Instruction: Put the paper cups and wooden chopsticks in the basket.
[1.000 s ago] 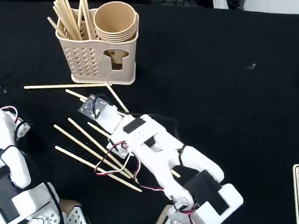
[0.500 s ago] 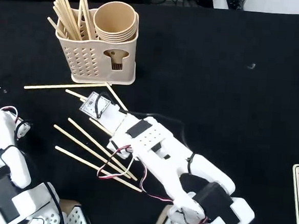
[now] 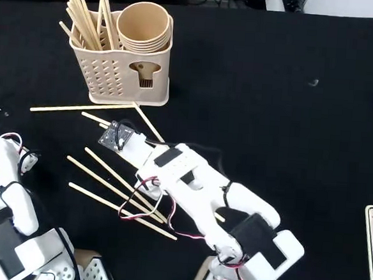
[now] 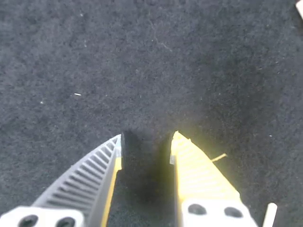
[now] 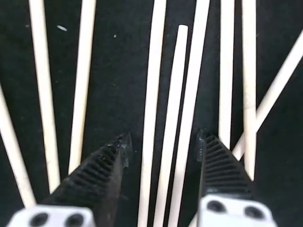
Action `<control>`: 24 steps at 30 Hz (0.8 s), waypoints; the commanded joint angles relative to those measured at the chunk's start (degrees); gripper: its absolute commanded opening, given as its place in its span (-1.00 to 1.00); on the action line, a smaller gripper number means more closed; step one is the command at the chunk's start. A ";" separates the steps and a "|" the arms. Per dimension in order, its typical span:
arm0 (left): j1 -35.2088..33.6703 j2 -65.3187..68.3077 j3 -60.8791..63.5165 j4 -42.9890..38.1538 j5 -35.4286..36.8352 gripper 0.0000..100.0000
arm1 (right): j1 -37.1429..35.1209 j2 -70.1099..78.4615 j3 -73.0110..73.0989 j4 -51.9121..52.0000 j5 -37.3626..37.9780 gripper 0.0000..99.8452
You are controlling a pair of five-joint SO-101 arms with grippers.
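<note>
Right claw (image 5: 163,137) apart, straddling 3 chopsticks (image 5: 175,94) flat on desk (image 3: 271,120), poised to pinch; basket (image 3: 123,78) at 12 o'clock. Left claw (image 4: 147,137) apart, empty.

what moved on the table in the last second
The right arm pushed a little toward the basket, then drew back to about where it began. The right gripper is open over the loose chopsticks and has taken hold of nothing. Some loose chopsticks shifted a little; the basket and paper cups stayed put.
</note>
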 commanded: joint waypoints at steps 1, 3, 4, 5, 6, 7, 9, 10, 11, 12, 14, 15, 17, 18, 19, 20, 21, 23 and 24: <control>0.13 -0.79 -1.01 -0.53 0.18 -0.64 | 0.70 0.40 -2.42 0.79 0.62 -0.86; 0.13 -0.79 -1.01 -0.53 0.18 -0.64 | 0.79 0.40 -2.68 0.79 0.18 -0.98; 0.13 -0.79 -1.01 -0.53 0.18 -0.64 | 0.79 0.31 -2.68 0.97 0.18 -0.94; 0.13 -0.79 -1.01 -0.53 0.18 -0.64 | 0.79 0.31 -2.68 0.88 0.18 -0.98; 0.13 -0.79 -1.01 -0.53 0.18 -0.64 | 0.70 0.31 -2.68 0.97 0.18 -0.98; 0.13 -0.79 -1.01 -0.53 0.18 -0.64 | 0.70 0.22 -2.68 1.14 0.18 -0.98; 0.13 -0.79 -1.01 -0.53 0.18 -0.64 | 0.70 -1.01 -2.42 1.14 0.18 -0.98; 0.13 -0.79 -1.01 -0.53 0.18 -0.64 | 0.70 -1.98 -2.24 1.23 0.09 -0.98; 0.13 -0.79 -1.01 -0.53 0.18 -0.64 | 0.79 -3.12 -1.89 1.32 0.09 -0.98; 0.13 -0.79 -1.01 -0.53 0.18 -0.64 | 0.97 -4.44 -1.10 1.23 0.09 -0.98; 0.13 -0.79 -1.01 -0.53 0.18 -0.64 | 0.97 -7.43 0.57 1.14 0.09 -0.98; 0.13 -0.79 -1.10 -0.53 0.18 -0.64 | 0.97 -8.92 1.54 0.97 0.09 -0.98; 0.13 -0.79 -1.10 -0.53 0.18 -0.64 | 0.97 -12.09 3.38 0.70 0.09 -0.98; 0.13 -0.79 -1.10 -0.53 0.18 -0.64 | 0.97 -13.41 4.00 0.70 0.09 -0.98; 0.13 -0.79 -1.10 -0.53 0.18 -0.64 | 0.97 -14.64 4.53 0.62 0.09 -0.98; 0.13 -0.79 -1.10 -0.53 0.18 -0.64 | 0.97 -15.60 4.88 0.62 0.09 -0.98; 0.13 -0.79 -1.10 -0.53 0.18 -0.64 | 0.97 -16.40 5.14 0.62 0.09 -0.98; 0.13 -0.79 -1.10 -0.53 0.18 -0.64 | 0.79 -17.10 5.85 0.44 0.09 -0.98; 0.13 -0.79 -1.10 -0.53 0.18 -0.64 | 0.70 -17.01 6.11 -0.26 0.09 -0.98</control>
